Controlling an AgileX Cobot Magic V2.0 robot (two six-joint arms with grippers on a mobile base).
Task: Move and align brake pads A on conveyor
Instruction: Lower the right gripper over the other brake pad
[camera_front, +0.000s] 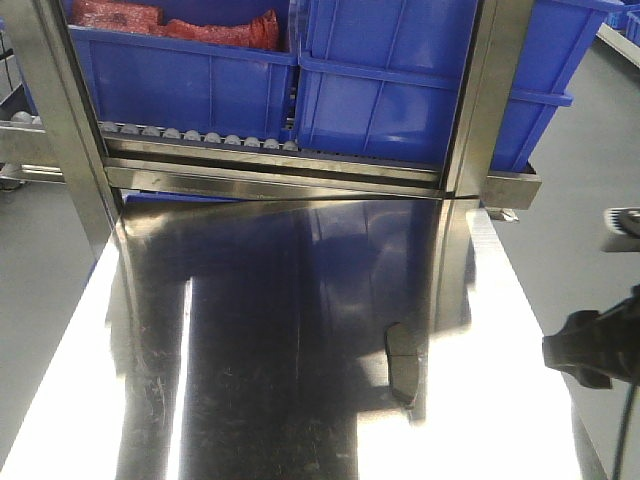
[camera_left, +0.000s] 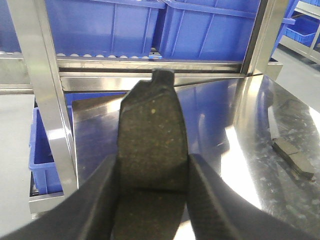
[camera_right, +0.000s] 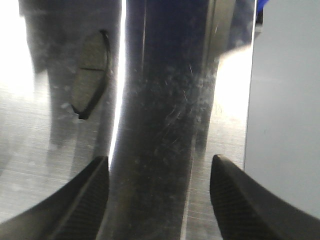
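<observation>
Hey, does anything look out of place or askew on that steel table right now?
One brake pad lies alone on the shiny steel table, toward its right side, and no belt is in view. The left hand grips a second pad. The steel shows fine scratches; nothing looks spilled or broken.

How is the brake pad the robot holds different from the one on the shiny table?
The held brake pad is pinched in the left end effector; the lying brake pad is touched by nothing. The held one sticks out endwise from the fingers; the lying one rests flat on the steel tabletop. Both are dark grey and oblong.
</observation>
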